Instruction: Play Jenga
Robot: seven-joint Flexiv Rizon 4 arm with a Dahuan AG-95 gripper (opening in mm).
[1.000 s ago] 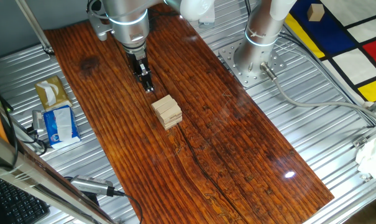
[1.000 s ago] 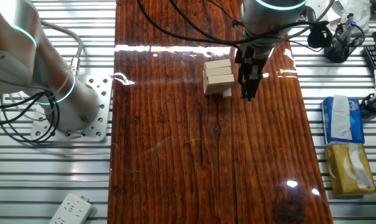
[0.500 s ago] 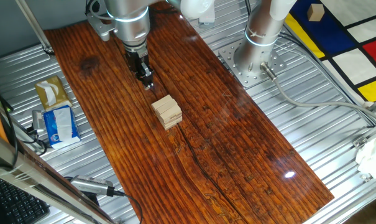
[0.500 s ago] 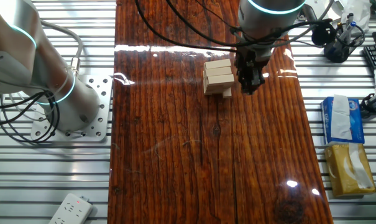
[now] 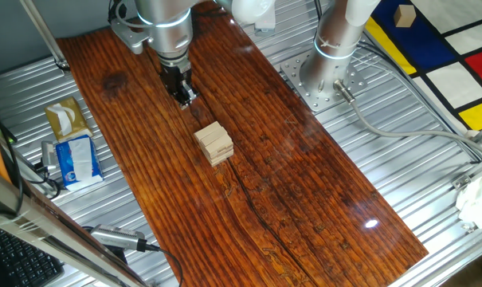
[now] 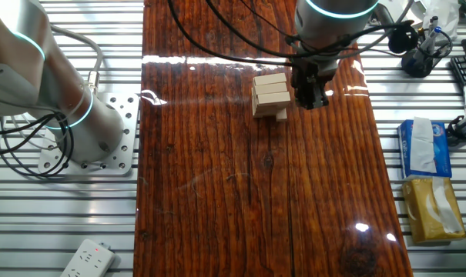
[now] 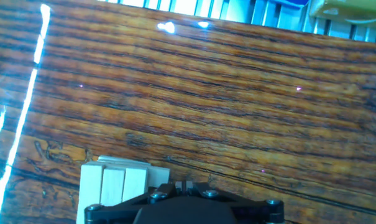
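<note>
Hovering clear of the table (image 5: 304,199) beside the Jenga tower (image 5: 213,143), end effector (image 5: 184,97) pressed together and empty; probably repositioning, with no block pushed out yet.

Pale tan Jenga tower (image 5: 213,143), dark red-brown streaked woodgrain worktop (image 5: 304,191), black fingers (image 5: 184,93), blue-and-white tissue packet (image 5: 74,159), yellow tissue packet (image 6: 434,208), silver ribbed metal surround (image 6: 217,254).

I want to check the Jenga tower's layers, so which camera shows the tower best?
One fixed view: the Jenga tower stands unobstructed, top and side layers visible. The other fixed view shows it beside the gripper. The hand view catches only its top blocks.
</note>
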